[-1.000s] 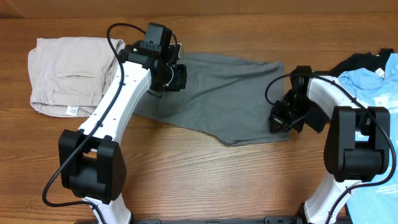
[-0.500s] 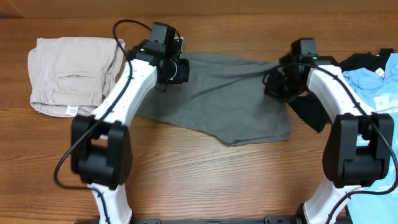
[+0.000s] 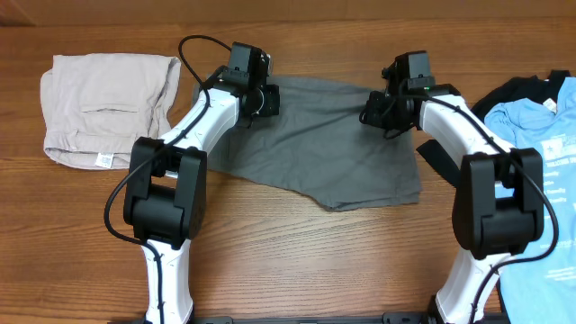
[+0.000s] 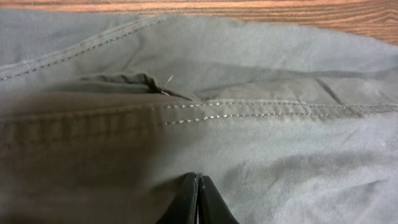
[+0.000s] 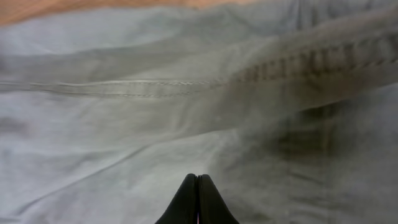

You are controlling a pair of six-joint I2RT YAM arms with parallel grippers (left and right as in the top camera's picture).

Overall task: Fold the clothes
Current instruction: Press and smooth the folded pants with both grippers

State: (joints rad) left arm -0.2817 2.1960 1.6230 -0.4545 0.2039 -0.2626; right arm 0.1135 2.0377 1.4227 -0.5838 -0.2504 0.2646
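Overhead, the beige shorts [image 3: 108,108] lie folded at the left end of the worktop [image 3: 288,261], near its far edge. Next to them the left arm [image 3: 207,117] has slid a little further along the far edge of the grey shorts [image 3: 324,144], which are spread flat across the middle of the worktop. The left jaws are pressed together over the far left corner of the cloth; its wrist view shows the tips closed just above a stitched seam [image 4: 249,111], with no cloth visibly caught between them. The right arm [image 3: 459,121] has made the bigger move, from the near right corner of the grey shorts up to their far right corner. The right jaws are likewise pressed together over the fabric. Both arms now flank the far edge, probably lined up to grasp it and fold it toward the near edge. A black garment [image 3: 522,90] and blue T-shirt [image 3: 540,135] wait at the right edge.
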